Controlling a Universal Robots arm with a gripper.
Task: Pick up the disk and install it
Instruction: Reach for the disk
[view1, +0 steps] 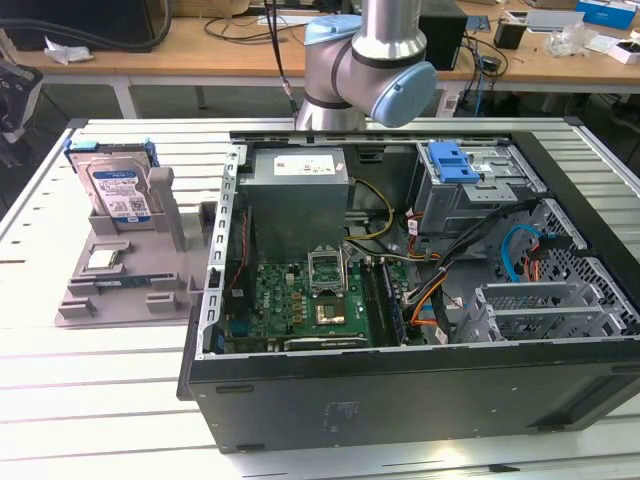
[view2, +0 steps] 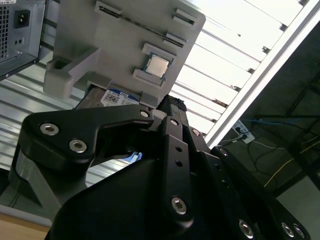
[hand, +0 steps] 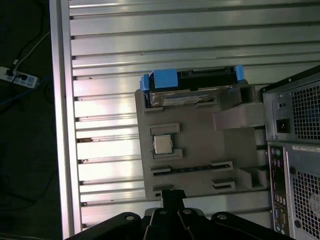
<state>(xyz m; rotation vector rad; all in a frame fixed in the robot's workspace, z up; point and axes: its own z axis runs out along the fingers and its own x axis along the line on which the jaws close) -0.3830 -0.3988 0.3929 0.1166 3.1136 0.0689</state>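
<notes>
On the grey holder sit one disk and one chip.

The exterior view looks down from high up and some way off across the slatted tabletop. It takes in most of the open computer case at centre, with the arm at twelve o'clock and the grey holder at nine o'clock of the case. The first wrist view faces straight down on that holder from well above, while the second wrist view looks at it aslant past the black body of the gripper. All three views share the holder, the slats around it and the case's end nearest it.
</notes>
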